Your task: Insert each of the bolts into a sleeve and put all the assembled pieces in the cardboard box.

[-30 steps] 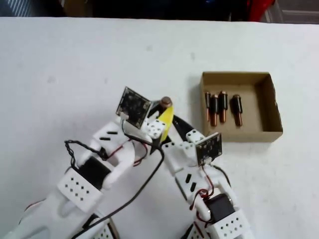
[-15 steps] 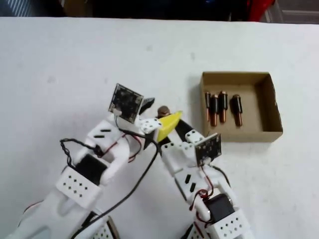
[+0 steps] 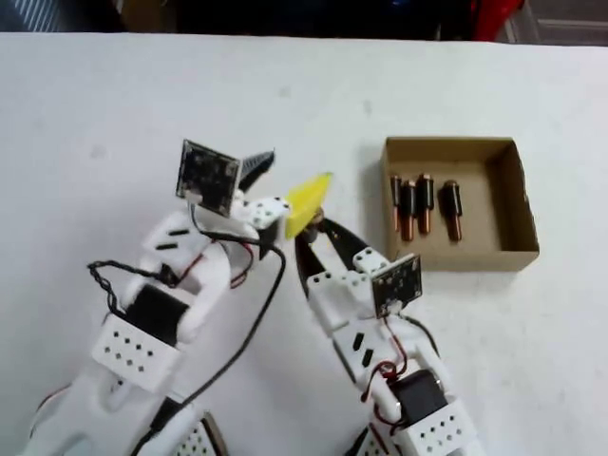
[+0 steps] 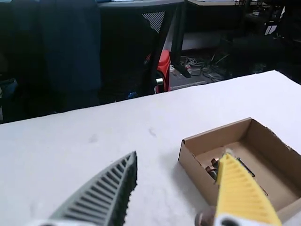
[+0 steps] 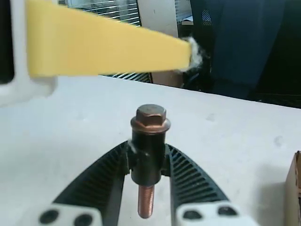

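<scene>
A copper bolt seated in a black sleeve (image 5: 149, 141) stands upright, head up, between the black fingers of my right gripper (image 5: 148, 150), which is shut on it. From above, that gripper (image 3: 318, 228) sits left of the cardboard box (image 3: 446, 144). My left gripper (image 3: 297, 168) hangs open just above and to the left of it, its yellow finger (image 5: 103, 47) crossing over the bolt head (image 4: 205, 219). Several assembled pieces (image 3: 425, 205) lie side by side in the box (image 4: 211, 134).
White table all around, with wide bare surface to the left and behind the grippers. The box's free floor is on its right side. Both arm bodies and a black cable (image 3: 256, 313) fill the near middle. Chairs and floor lie beyond the far edge.
My left gripper has opened, let go of the bolt and pulled back up and to the left. The right gripper has stayed put with the bolt and sleeve.
</scene>
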